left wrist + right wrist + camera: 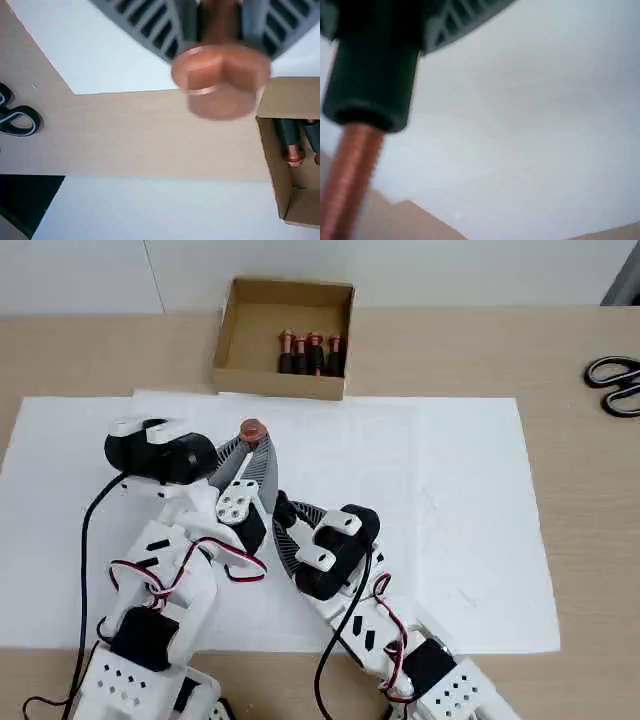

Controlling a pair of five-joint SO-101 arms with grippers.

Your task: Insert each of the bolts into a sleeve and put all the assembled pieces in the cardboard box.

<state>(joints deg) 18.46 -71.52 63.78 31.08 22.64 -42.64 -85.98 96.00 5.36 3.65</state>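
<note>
Left gripper (250,445) is closed on a bolt (251,429), with the fingers narrowed to shank width. The copper hex head pokes out past the fingertips, over the far part of the white paper sheet (460,520), just near of the cardboard box (280,383). In the left wrist view the head (220,80) sits right at the finger ends and the shank runs back between them. Right gripper (285,512) sits just near and right of the left one, also over the sheet, almost touching it. It's clamped on a black sleeve (372,75), and a copper threaded shank (351,180) sticks out of the sleeve's end. Can't tell if that shank belongs to the bolt in the left gripper. The box is at the far edge of the sheet, left of centre, on the wooden table (80,350). Four assembled pieces (310,352) lie side by side inside it, copper heads toward the far wall. Scissors (615,385) are on the table at far right, well apart from everything.
</note>
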